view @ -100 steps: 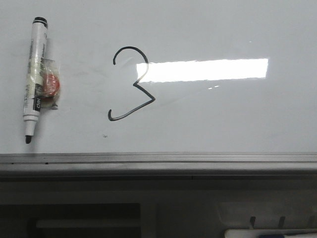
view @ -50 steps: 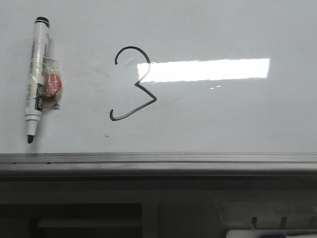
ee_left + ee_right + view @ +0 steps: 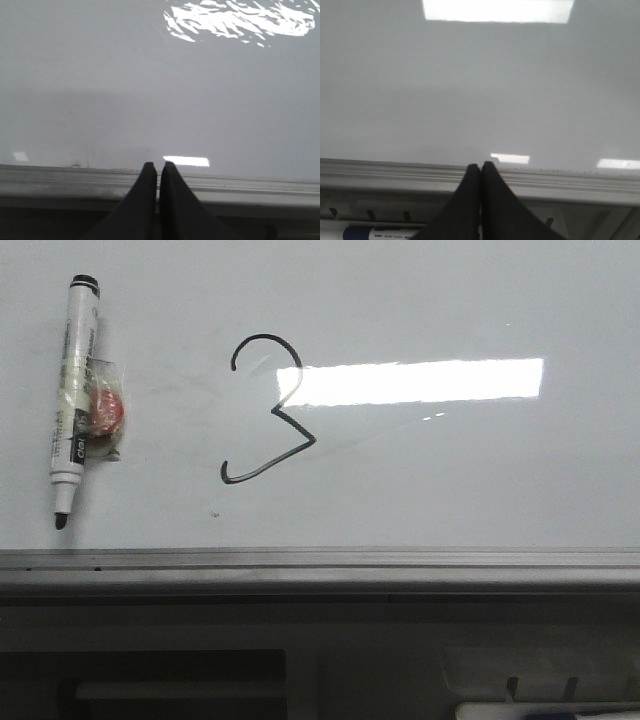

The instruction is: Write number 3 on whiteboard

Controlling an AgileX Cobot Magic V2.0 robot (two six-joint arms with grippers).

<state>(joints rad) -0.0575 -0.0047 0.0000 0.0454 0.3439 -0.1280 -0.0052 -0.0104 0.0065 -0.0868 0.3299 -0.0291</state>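
A black hand-drawn number 3 (image 3: 270, 410) stands on the whiteboard (image 3: 450, 470), left of the bright light reflection. A white marker with a black tip (image 3: 73, 400) lies uncapped at the board's left, with a red piece taped to it (image 3: 104, 412). Neither gripper shows in the front view. In the left wrist view my left gripper (image 3: 158, 165) is shut and empty over the board's grey edge rail (image 3: 60, 177). In the right wrist view my right gripper (image 3: 481, 165) is shut and empty over the same rail (image 3: 580, 182). The 3 is out of both wrist views.
The grey metal rail (image 3: 320, 565) runs along the board's near edge. Below it is a dark tray (image 3: 180, 685). Another white marker with a blue end (image 3: 375, 233) lies in the tray at the right, also in the front view (image 3: 545, 710).
The front view shifted by a few pixels between the oldest frame and now. Nothing on the board moved.
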